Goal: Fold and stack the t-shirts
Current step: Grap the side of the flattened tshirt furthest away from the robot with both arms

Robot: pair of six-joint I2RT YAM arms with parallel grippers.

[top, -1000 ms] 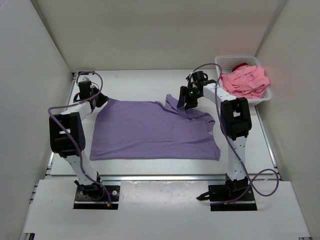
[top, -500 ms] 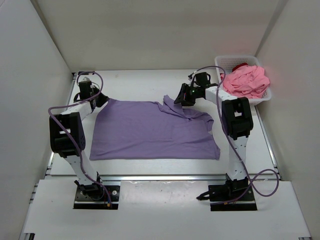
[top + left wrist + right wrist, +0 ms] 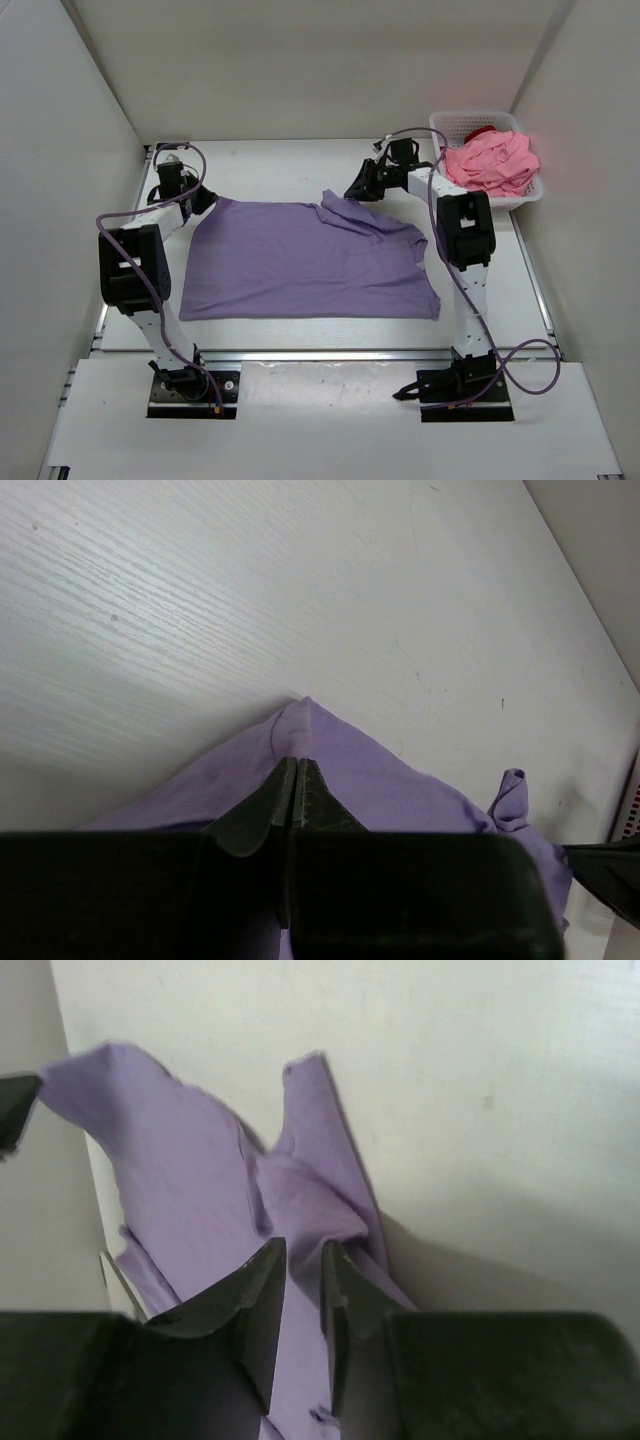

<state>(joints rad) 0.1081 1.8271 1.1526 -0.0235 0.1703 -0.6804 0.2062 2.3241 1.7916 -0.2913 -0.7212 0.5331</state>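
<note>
Right gripper (image 3: 303,1260), jaws narrow, meets the rumpled far shoulder of the purple shirt (image 3: 300,262) spread on the table (image 3: 280,165); grip unclear. Pinch the edge cleanly, then pull against the left gripper (image 3: 295,778) clamping the opposite corner.

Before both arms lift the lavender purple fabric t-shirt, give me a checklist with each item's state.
1. Left gripper shut on the lavender purple fabric t-shirt's far left corner: ok.
2. Right gripper clamped on the far right corner: cannot tell; jaws narrowly apart, fabric between.
3. Shirt lying flat: not ok; far right corner crumpled.
4. Pink fabric t-shirt inside the white plastic lattice basket, apart from the lavender one: ok.
</note>
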